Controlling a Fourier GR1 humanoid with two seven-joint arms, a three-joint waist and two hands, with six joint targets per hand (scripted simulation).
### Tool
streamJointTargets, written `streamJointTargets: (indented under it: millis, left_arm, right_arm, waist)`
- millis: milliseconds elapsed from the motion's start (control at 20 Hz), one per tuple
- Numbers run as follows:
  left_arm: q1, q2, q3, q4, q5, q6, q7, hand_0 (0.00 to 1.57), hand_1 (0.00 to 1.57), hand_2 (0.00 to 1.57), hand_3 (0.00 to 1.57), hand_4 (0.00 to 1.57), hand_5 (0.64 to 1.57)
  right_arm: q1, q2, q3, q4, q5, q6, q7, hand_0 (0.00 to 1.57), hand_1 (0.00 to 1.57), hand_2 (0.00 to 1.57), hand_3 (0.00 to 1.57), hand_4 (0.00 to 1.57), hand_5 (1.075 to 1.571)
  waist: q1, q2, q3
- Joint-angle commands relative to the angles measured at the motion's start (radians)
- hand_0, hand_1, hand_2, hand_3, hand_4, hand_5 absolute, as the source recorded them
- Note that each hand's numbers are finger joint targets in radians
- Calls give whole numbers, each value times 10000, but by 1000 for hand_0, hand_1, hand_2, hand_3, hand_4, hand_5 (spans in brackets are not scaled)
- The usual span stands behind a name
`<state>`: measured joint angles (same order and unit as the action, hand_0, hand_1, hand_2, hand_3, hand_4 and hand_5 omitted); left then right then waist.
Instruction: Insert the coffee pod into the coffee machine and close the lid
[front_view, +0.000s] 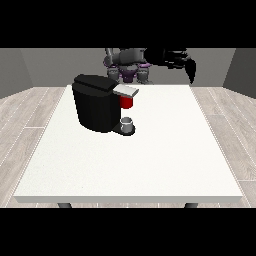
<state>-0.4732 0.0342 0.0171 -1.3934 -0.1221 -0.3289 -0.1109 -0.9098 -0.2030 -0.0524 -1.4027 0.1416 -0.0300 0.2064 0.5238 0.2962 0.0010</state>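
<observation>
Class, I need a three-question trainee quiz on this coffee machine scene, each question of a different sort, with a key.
1. True or false: the small grey cup stands on the black coffee machine's base.
2. The red part under the grey lid lies: A) on the large white table, B) in the machine's head.
3. Fill in: the black hand at the view's right is ___ the table.

Key: 1 true; 2 B; 3 above.
</observation>
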Motion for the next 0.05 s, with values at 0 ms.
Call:
streamJointTargets:
  millis: [0]
  left_arm:
    - [675, 163, 343, -4, 344, -108, 134, 0, 0, 0, 0, 266, 1571]
  right_arm:
    - [720, 1068, 807, 149, 84, -112, -632, 0, 0, 0, 0, 259, 1571]
  waist:
    - [-718, -835, -12]
